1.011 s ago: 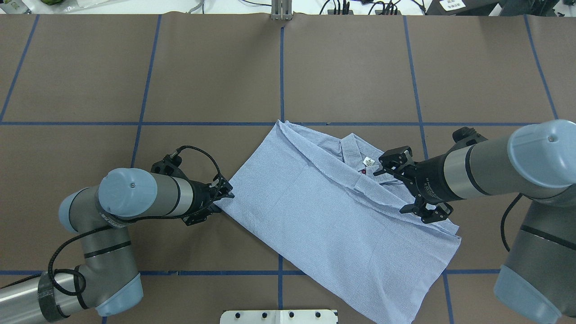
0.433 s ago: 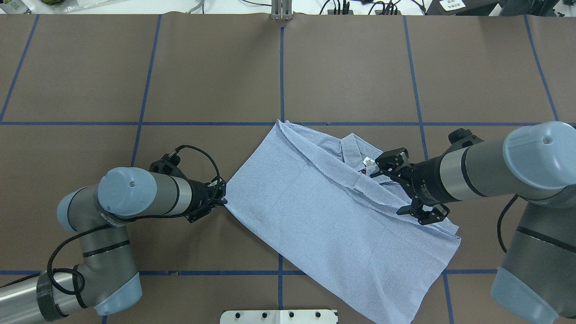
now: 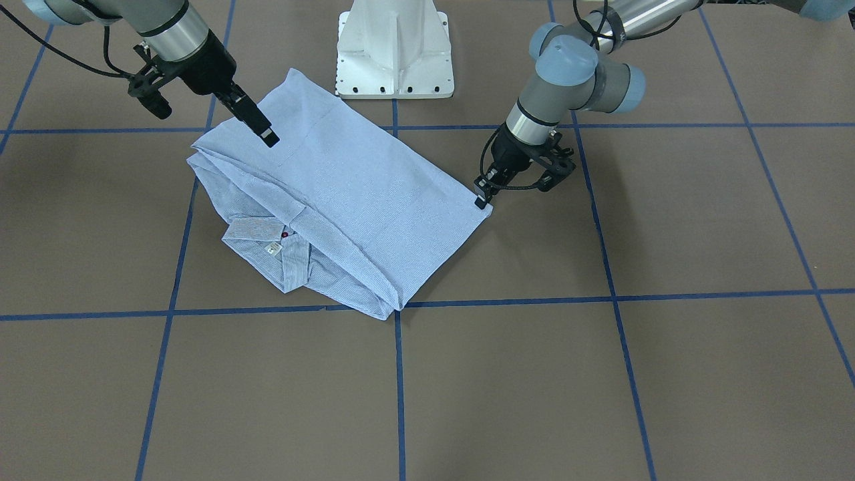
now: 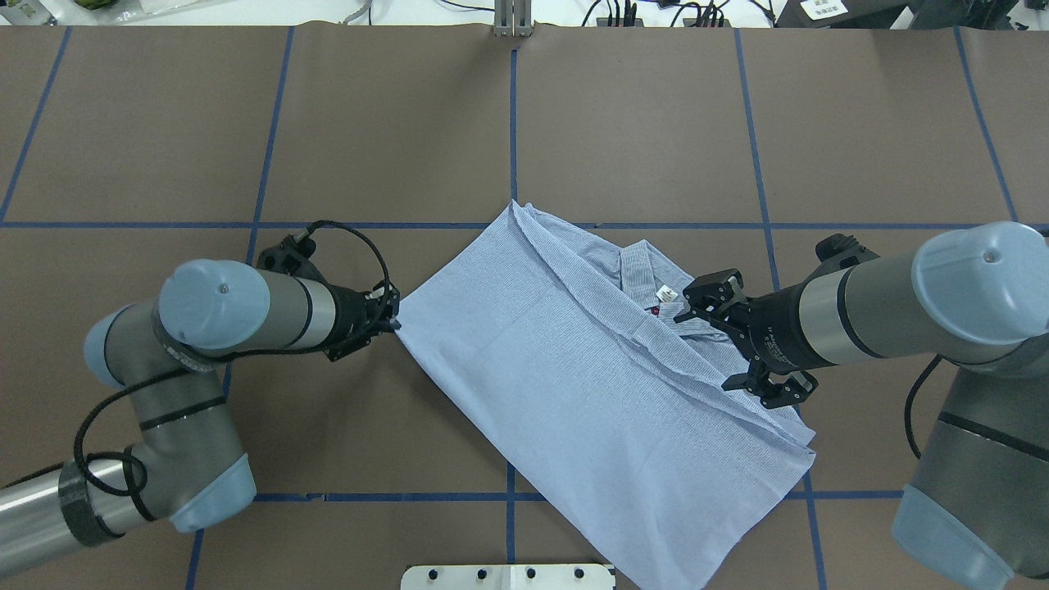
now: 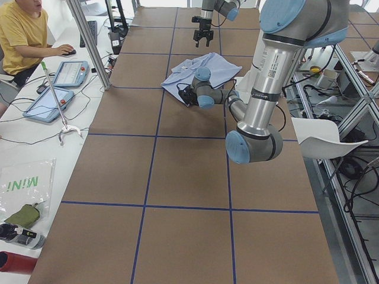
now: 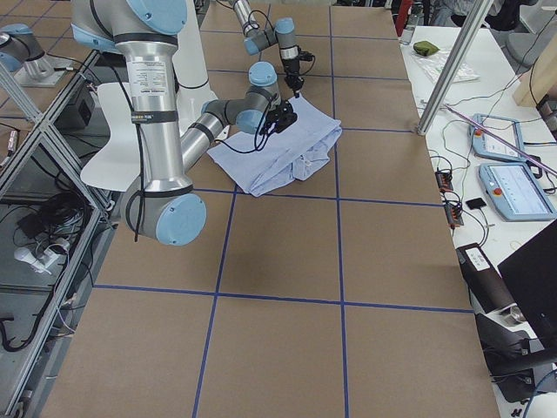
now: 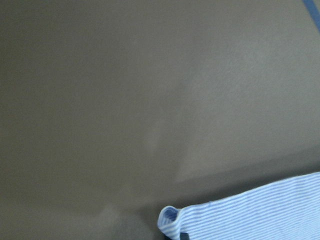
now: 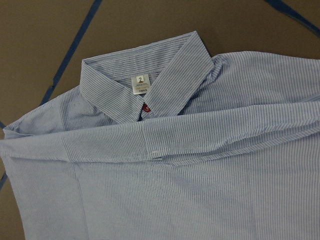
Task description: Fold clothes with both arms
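Observation:
The light blue striped shirt (image 4: pixel 574 385) lies folded on the brown table, running diagonally, with its collar, white label (image 4: pixel 670 292) and a red button facing up on its right side. My left gripper (image 4: pixel 396 321) is shut on the shirt's left corner at table level; the front view (image 3: pixel 482 200) shows the same pinch. The left wrist view shows that corner (image 7: pixel 172 222). My right gripper (image 4: pixel 705 348) hovers open over the shirt's right part beside the collar and holds nothing. The right wrist view shows the collar (image 8: pixel 145 75) and the fold below it.
The white pedestal base (image 3: pixel 394 47) stands at the table's near edge, close to the shirt's hem. Blue tape lines (image 4: pixel 513 123) grid the table. An operator (image 5: pixel 21 35) sits at a side desk with tablets, beyond the far edge.
My left gripper has pulled the shirt's left corner away from the base. The whole shirt has shifted with it, and its right corner drew in. The right gripper has barely moved.

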Available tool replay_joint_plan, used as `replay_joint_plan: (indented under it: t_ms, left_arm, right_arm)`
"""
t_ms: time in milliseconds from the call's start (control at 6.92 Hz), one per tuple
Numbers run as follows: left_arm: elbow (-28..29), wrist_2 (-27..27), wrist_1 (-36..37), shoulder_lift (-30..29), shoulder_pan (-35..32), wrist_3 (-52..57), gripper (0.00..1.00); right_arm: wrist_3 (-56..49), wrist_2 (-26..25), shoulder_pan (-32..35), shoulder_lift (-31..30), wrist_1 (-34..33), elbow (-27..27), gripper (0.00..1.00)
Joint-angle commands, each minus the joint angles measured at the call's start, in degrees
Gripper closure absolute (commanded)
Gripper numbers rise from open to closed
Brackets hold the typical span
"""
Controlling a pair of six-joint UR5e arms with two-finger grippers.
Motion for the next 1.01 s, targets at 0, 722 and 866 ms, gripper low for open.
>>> replay_joint_plan:
  t_ms: [0, 722, 866]
  left_arm:
    - [8.2, -0.5, -0.1, -7.1, -10.3, 9.9, 1.0]
    - [41.2, -0.1, -14.3, -25.7, -16.6, 18.3, 0.19]
    - [38.2, -0.6, -14.4, -23.5, -16.8, 19.4, 0.18]
  right_arm:
    - [0.0, 0.1, 0.0, 0.0, 0.0, 0.0, 0.0]
    - [-0.1, -0.6, 0.9, 3.6, 0.0, -2.1, 0.0]
    - [-2.4, -0.6, 1.3, 4.8, 0.0, -3.1, 0.0]
